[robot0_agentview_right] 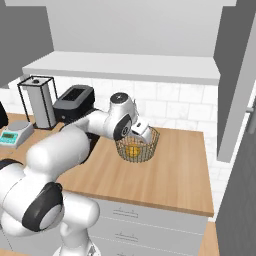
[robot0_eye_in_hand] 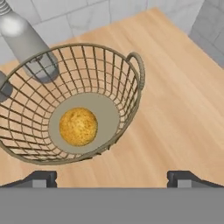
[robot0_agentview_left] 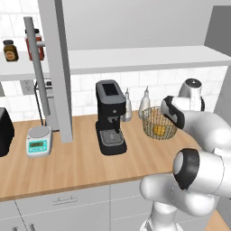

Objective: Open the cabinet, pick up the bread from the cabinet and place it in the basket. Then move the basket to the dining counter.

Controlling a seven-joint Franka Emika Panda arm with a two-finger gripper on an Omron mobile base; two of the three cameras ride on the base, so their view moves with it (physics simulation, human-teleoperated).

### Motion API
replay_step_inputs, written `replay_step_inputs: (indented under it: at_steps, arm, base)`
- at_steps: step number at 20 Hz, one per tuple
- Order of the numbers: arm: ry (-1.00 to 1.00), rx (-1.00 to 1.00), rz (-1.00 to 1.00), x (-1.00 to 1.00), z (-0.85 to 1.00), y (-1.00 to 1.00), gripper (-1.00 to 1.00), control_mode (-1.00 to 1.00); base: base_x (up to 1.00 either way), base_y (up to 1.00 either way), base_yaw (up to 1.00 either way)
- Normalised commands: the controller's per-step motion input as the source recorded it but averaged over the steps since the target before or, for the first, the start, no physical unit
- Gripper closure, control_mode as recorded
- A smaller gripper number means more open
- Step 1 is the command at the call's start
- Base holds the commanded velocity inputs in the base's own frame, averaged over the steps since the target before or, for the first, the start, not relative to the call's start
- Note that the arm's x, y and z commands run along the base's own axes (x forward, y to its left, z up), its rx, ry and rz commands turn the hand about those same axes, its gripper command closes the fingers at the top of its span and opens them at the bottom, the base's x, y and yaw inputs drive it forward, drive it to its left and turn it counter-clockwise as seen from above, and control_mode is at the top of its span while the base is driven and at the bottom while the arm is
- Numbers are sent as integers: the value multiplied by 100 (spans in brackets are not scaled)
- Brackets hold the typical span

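Observation:
The round wire basket (robot0_agentview_left: 157, 121) (robot0_agentview_right: 136, 150) (robot0_eye_in_hand: 135, 83) stands on the wood counter against the tiled wall. The yellow-orange bread (robot0_agentview_left: 159, 130) (robot0_agentview_right: 132, 149) (robot0_eye_in_hand: 78, 126) lies on its flat bottom. My gripper (robot0_agentview_right: 143, 131) (robot0_eye_in_hand: 111, 177) hovers open just above the basket's near rim, with nothing between its fingers. The cabinet door (robot0_agentview_left: 57, 67) stands swung open, edge-on, with its long silver handle (robot0_agentview_left: 38, 72) to the left. The dining counter is out of view.
A black coffee machine (robot0_agentview_left: 109, 117) stands left of the basket, two grey bottles (robot0_agentview_left: 144, 103) behind it. A small scale (robot0_agentview_left: 38, 140) sits further left, a tall grey column in a thin black frame (robot0_agentview_right: 75, 102) by the wall. Jars (robot0_agentview_left: 10, 50) stand on the cabinet shelf. Bare counter lies right of the basket.

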Motion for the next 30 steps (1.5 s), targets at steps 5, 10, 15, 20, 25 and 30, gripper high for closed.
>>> replay_step_inputs:
  at_steps: [5, 10, 15, 20, 25, 30]
  arm:
    - [15, 16, -13, 0, 3, -25, -100, -100]
    - [14, 14, -10, 1, -4, -18, -100, -100]
    - [15, 14, -11, 6, -28, -18, -100, -100]
    - [5, 12, -10, 15, -32, 0, -100, -100]
    - [3, 15, -14, 35, -13, 0, -100, -100]
    - [3, 8, -14, 31, -20, 0, -100, -100]
  base:
    - [0, 0, 0]
    - [0, 0, 0]
    - [0, 0, 0]
    - [0, 0, 0]
    - [0, 0, 0]
    - [0, 0, 0]
